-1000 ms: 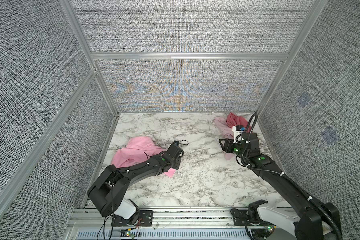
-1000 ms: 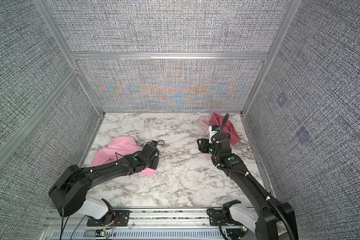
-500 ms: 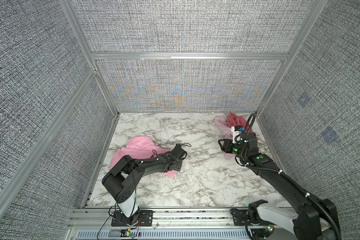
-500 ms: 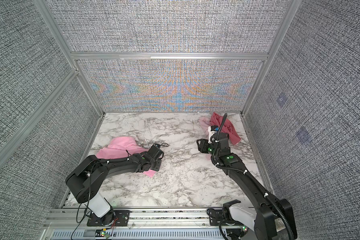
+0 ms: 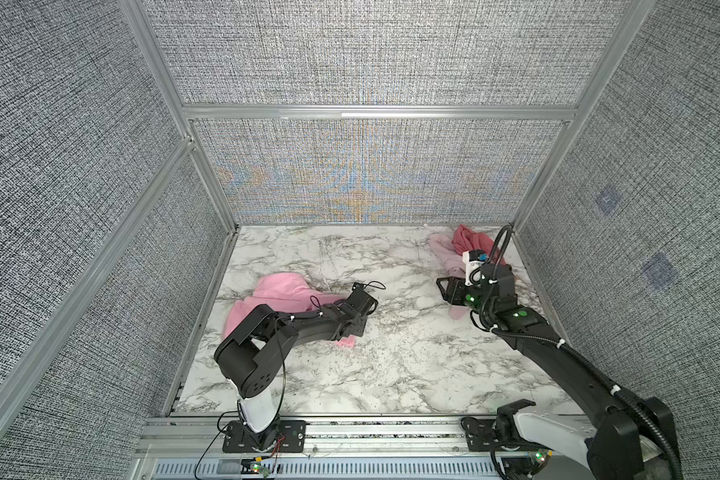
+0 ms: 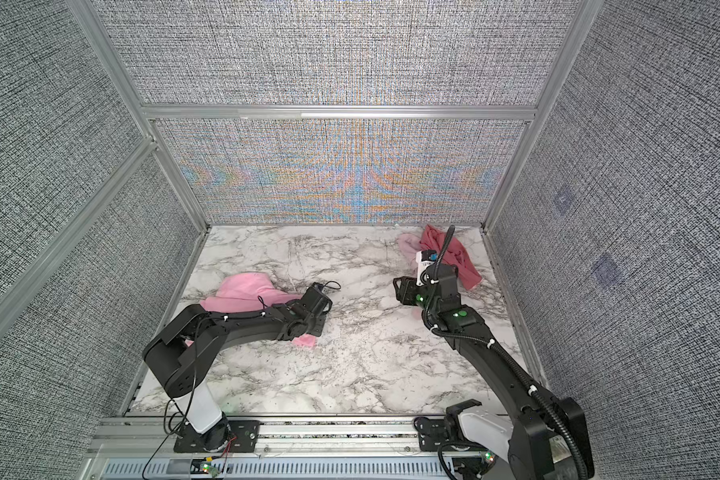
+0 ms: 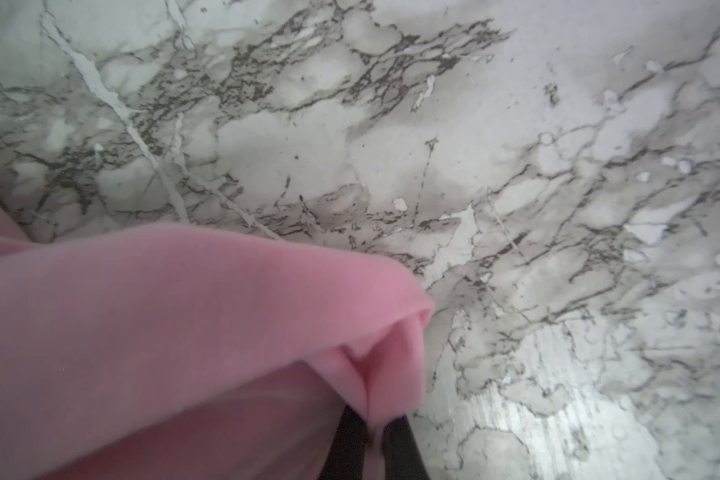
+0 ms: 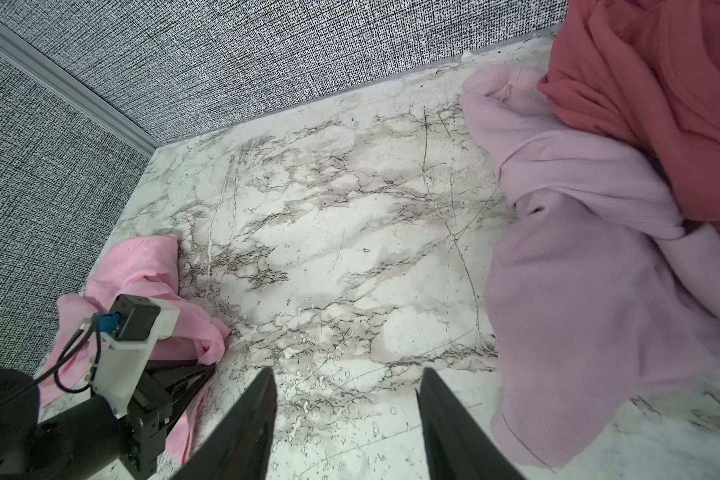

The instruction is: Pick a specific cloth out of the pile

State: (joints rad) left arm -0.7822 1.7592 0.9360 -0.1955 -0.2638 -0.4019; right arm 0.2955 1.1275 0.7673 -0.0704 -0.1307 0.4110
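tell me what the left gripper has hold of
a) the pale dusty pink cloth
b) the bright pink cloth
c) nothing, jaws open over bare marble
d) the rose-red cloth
b: in the left wrist view the left gripper has its jaws pinched shut on a fold of the bright pink cloth.

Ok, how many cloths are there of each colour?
bright pink cloth: 1
pale pink cloth: 1
rose-red cloth: 1
Total: 3 cloths
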